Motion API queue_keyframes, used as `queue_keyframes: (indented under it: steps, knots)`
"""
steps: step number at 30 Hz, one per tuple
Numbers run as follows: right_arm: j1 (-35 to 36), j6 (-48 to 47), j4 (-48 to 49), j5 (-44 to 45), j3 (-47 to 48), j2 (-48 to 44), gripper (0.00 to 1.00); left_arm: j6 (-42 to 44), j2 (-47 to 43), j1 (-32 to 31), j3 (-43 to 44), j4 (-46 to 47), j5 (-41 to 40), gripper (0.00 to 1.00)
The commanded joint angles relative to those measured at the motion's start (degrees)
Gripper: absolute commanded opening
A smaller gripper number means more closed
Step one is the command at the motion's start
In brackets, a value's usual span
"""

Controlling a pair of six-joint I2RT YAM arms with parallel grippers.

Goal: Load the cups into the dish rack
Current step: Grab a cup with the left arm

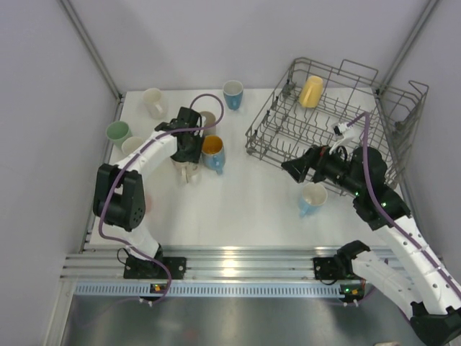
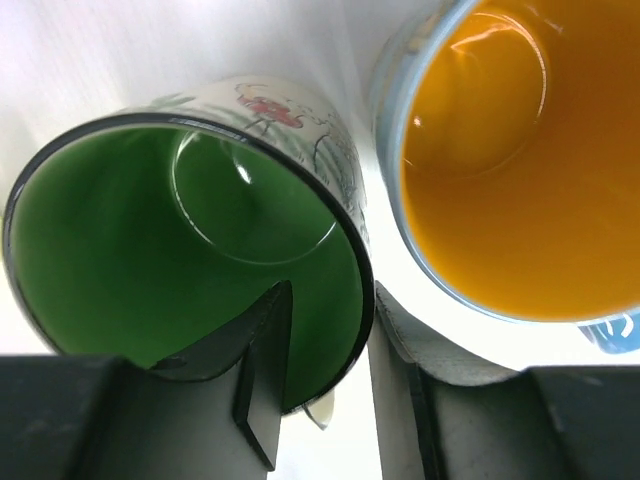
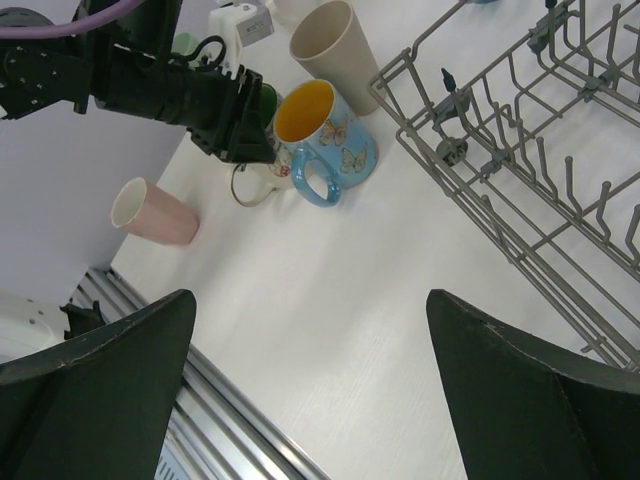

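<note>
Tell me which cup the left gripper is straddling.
The green-lined mug: one finger of the left gripper is inside its rim, the other outside, next to the orange-lined blue mug.

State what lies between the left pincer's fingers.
The wall of the green-lined mug, in the left wrist view: one finger inside, one outside beside the orange-lined mug.
</note>
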Motion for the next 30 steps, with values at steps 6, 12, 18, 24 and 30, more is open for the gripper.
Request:
queue_keyframes:
  steps: [6,12,18,24,30]
  knots:
    - [0.3,0.4,0.6,-0.2,0.8,-2.1,1.00,-0.6,2.7,0.7,0.3,-1.9,2.1,0.35]
    - [0.3,0.4,0.2,-0.5,1.0,-2.0,0.99,-2.1,2.9,1.0,-0.3,-2.6,2.6,0.00]
    - [0.3,1.1,0.8,-1.2,0.9,-2.5,0.99,-2.8,0.0,1.2,-0.7,-4.2,0.0,0.00]
    - [0.3,3.8,2.5,-5.1,1.1,-1.3,0.99,-3.9,-6.5,1.2,2.8,-6.3,-4.8,0.00]
    - [0.6,8.5,5.5,-10.4,1.0,1.1,0.99,-6.0,-16.3,1.2,8.0,-6.2,-2.7,0.00]
